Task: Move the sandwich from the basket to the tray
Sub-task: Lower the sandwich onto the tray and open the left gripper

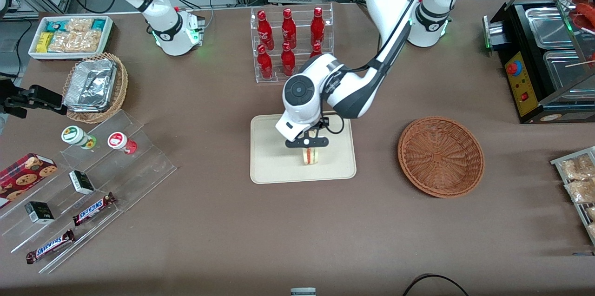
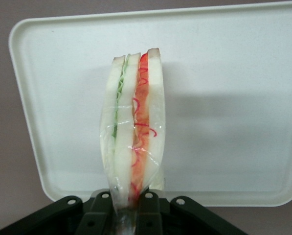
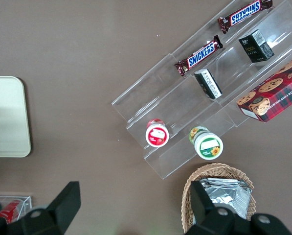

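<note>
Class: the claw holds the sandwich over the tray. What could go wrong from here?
1. The claw pinches only the sandwich wrapper's end, so it might slip out early.
2. The sandwich hangs narrow edge down over the tray; released, it will likely topple.
3. The basket looks empty, so no retry stock.

Bright, even light from overhead, and soft shadows pool under the arm on the tray (image 1: 274,166). The gripper (image 2: 124,214) over it looks sharp up close
</note>
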